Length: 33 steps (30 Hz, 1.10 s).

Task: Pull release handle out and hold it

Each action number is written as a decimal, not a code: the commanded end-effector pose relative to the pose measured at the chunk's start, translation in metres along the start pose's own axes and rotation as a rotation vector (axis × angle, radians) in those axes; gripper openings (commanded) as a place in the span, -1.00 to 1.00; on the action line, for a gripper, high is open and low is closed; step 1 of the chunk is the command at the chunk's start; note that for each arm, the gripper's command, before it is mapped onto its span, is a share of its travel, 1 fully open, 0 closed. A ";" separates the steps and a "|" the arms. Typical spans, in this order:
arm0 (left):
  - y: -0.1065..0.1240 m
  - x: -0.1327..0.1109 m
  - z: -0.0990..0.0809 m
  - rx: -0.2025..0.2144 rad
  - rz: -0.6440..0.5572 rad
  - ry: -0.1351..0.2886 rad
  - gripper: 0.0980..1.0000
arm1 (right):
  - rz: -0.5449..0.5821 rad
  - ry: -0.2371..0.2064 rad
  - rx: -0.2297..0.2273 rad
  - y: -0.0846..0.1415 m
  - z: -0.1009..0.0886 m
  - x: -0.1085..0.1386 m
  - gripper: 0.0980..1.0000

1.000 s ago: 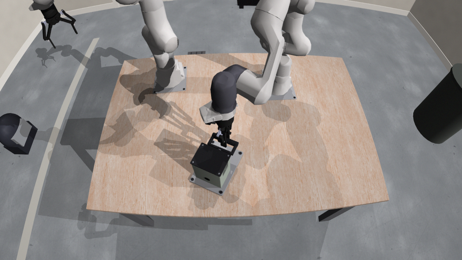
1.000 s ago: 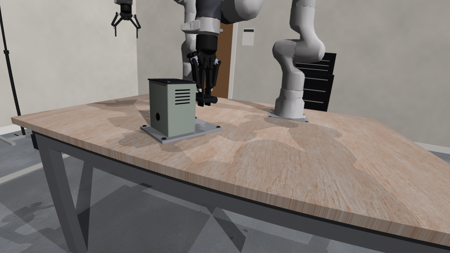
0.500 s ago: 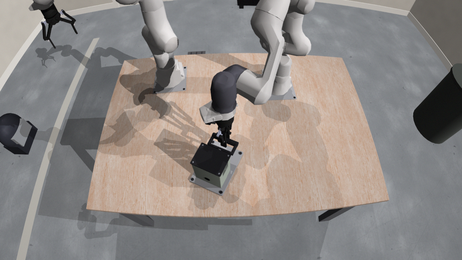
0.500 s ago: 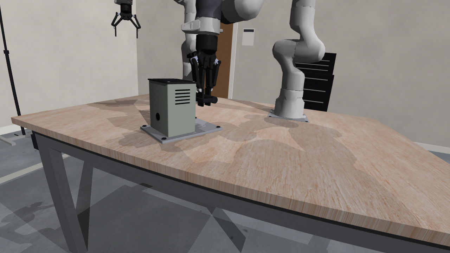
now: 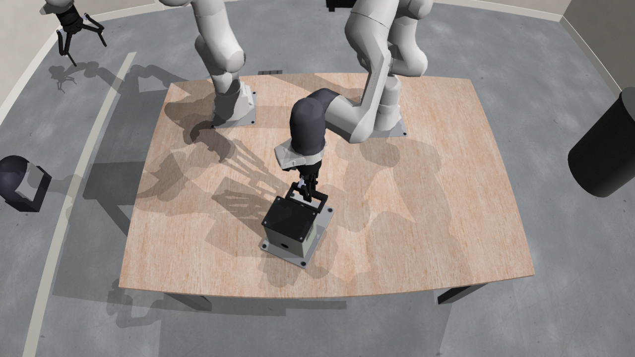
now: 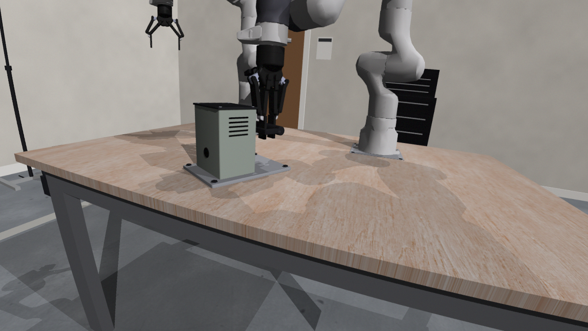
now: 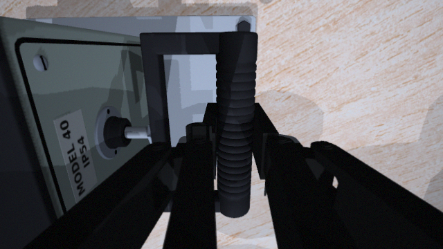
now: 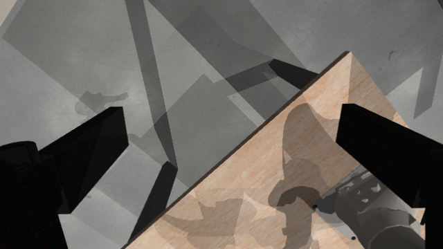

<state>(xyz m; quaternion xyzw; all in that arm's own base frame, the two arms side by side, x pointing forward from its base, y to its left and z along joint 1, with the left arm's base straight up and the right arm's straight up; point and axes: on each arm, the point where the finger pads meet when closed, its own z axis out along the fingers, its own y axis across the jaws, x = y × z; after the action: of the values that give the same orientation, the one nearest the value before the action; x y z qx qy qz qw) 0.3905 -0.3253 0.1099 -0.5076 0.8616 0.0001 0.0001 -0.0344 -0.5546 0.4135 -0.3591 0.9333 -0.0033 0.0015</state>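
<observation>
the left gripper [image 5: 307,195] is closed on the black handle [image 5: 320,195] beside the box [image 5: 290,218], which stands on a grey plate [image 5: 327,217] on the table [image 5: 426,221]. the right gripper [image 5: 90,55] hangs open, well apart, past the table's edge. a dark cylinder [image 5: 605,150] stands on the floor [image 5: 533,89].

The left arm [image 5: 348,119] [image 6: 316,12] bends over its gripper, its dark wrist [image 5: 307,126] [image 6: 272,12] directly above the fingertips. The left gripper [image 5: 307,197] [image 6: 267,134] [image 7: 232,119] points down, its fingers clamped a little short of meeting. Well apart from it, the right gripper [image 5: 90,55] [image 6: 165,48] [image 8: 232,124] hangs with its fingers spread wide below its own wrist.
</observation>
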 end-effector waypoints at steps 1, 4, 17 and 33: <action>0.003 0.001 0.001 0.000 -0.002 0.000 -1.00 | 0.000 0.000 0.000 0.000 0.000 0.000 1.00; 0.007 0.001 0.001 0.000 -0.002 0.000 -1.00 | 0.000 0.000 0.000 0.000 0.000 0.000 1.00; 0.031 0.001 0.001 0.000 -0.002 0.000 -1.00 | 0.000 0.000 0.000 0.000 0.000 0.000 1.00; 0.056 0.001 0.001 0.000 -0.002 0.000 -1.00 | 0.000 0.000 0.000 0.000 0.000 0.000 1.00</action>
<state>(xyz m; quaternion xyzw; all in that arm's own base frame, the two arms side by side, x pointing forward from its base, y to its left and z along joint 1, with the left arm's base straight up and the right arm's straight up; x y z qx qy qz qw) 0.3488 -0.3025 0.1099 -0.5105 0.8598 -0.0070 0.0039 -0.0344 -0.5546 0.4135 -0.3591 0.9333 -0.0033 0.0015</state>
